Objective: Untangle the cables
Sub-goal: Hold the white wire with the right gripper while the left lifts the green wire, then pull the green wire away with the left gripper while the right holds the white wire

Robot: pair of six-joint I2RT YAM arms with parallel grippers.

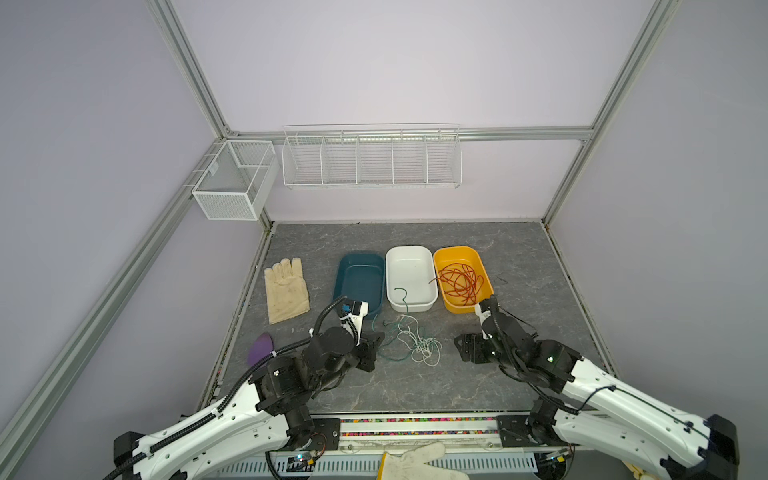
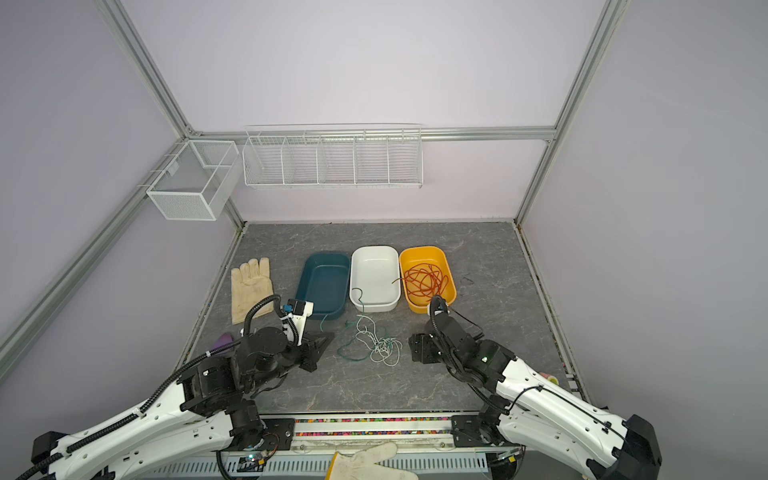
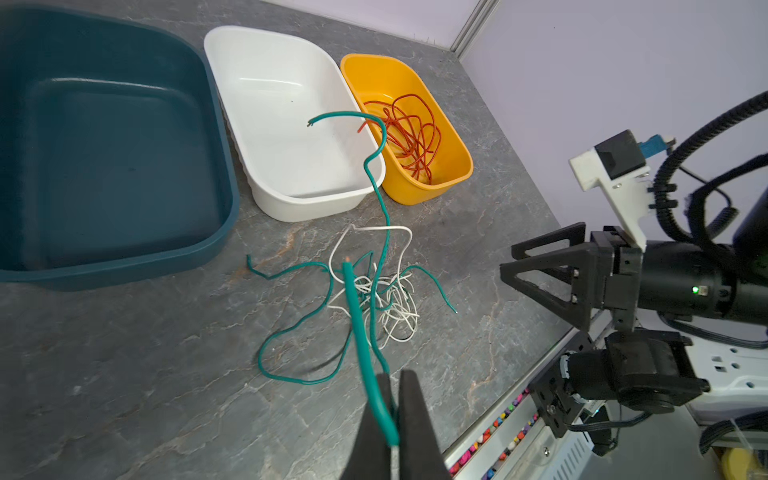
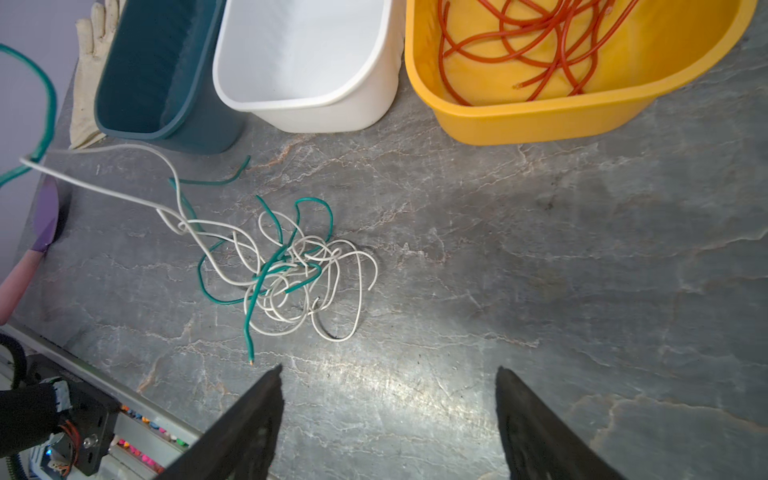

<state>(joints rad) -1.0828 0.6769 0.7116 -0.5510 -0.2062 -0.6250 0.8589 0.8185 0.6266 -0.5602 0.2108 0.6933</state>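
Note:
A tangle of green and white cables point(image 1: 415, 345) point(image 2: 378, 345) lies on the grey table in front of the tubs. One green cable point(image 3: 353, 299) rises from it, and my left gripper point(image 3: 395, 374) point(image 1: 379, 337) is shut on that strand at the tangle's left side. Another green end point(image 1: 401, 293) arches up over the white tub. The red-orange cable point(image 1: 459, 282) point(image 4: 540, 41) lies coiled in the yellow tub. My right gripper point(image 4: 388, 370) point(image 1: 459, 345) stands open just right of the tangle point(image 4: 291, 270), holding nothing.
A teal tub point(image 1: 359, 278), a white tub point(image 1: 409, 266) and a yellow tub point(image 1: 457, 250) stand in a row behind the tangle. A cream glove point(image 1: 286, 291) and a purple object point(image 1: 259, 349) lie at the left. Wire baskets hang on the back wall.

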